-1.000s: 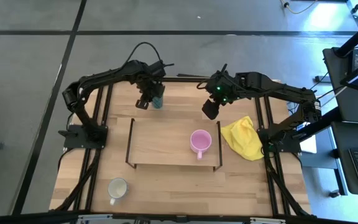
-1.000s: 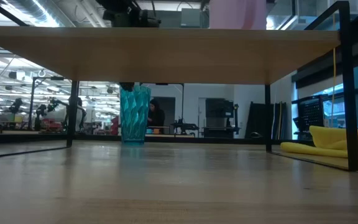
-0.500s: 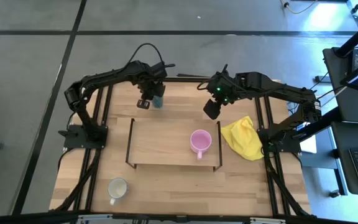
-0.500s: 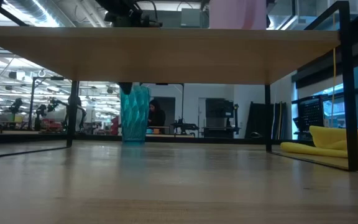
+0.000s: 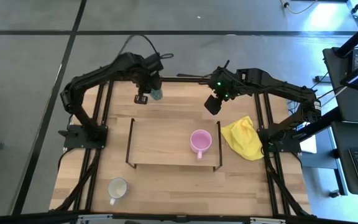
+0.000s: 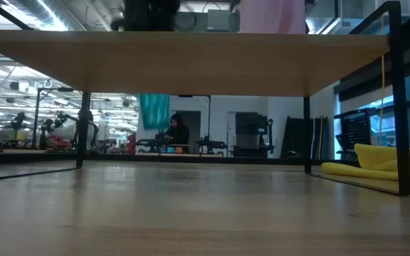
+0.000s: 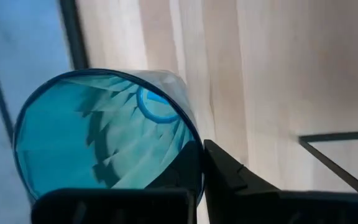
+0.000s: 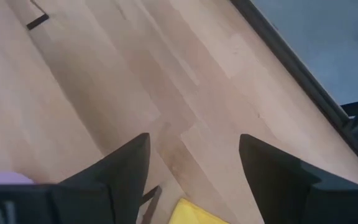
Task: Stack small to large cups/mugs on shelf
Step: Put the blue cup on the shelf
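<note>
Left gripper (image 5: pixel 149 93) grips the teal tumbler (image 5: pixel 156 94) aloft behind the shelf (image 5: pixel 160 140); right gripper (image 5: pixel 212 104) hangs spread, empty, behind the shelf; slick plastic might slip from the pinch

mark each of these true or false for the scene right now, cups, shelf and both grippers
1. The left gripper holds the teal tumbler lifted off the tabletop. True; in the low view its base hangs above the wood.

2. The pink mug stands on the tabletop beside the shelf. False; it stands on the shelf, toward its right end.

3. The right gripper is open and empty. True; its fingers are spread over bare wood.

4. The cream-white mug is already on the shelf. False; it stands on the tabletop in front of the shelf, near the left corner.

5. The yellow cloth is draped over the pink mug. False; it lies on the tabletop to the right of the shelf.
</note>
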Robot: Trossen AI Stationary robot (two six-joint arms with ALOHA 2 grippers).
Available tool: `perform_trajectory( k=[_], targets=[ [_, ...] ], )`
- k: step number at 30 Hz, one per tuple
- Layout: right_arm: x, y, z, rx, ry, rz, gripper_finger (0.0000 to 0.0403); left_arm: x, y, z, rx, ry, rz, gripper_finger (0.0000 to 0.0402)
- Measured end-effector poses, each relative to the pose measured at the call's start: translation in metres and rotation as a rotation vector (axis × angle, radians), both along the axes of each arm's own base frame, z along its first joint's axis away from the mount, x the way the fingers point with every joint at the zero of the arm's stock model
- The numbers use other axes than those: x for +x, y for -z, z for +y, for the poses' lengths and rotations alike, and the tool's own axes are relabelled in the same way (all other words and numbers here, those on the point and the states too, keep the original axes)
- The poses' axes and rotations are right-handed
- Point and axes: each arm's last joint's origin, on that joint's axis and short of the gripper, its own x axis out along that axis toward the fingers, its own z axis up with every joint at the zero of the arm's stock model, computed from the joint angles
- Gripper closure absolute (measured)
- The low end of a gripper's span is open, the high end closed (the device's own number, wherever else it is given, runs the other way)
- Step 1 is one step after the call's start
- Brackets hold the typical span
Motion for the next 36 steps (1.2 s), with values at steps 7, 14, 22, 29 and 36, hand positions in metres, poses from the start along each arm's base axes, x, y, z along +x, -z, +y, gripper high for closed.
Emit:
perform_trajectory(
  k=[7, 14, 22, 29, 36],
  targets=[
    [-0.004, 0.000, -0.015, -0.024, 0.006, 0.013, 0.0155, -0.024, -0.069, -0.037, 0.027, -0.099, -0.142, 0.0400],
    [-0.009, -0.001, -0.029, -0.045, 0.012, 0.021, 0.0155, -0.027, -0.087, -0.086, -0.029, -0.145, -0.249, 0.0400],
    [-0.011, 0.000, -0.035, -0.030, 0.001, 0.017, 0.0155, -0.025, -0.090, -0.145, -0.188, -0.173, -0.297, 0.0401],
    [-0.011, 0.006, -0.034, 0.002, -0.014, 0.028, 0.0155, -0.060, -0.109, -0.183, -0.295, -0.218, -0.387, 0.0401],
    [-0.007, 0.027, -0.031, 0.026, -0.031, 0.071, 0.0155, -0.109, -0.129, -0.195, -0.375, -0.288, -0.518, 0.0401]
  ],
)
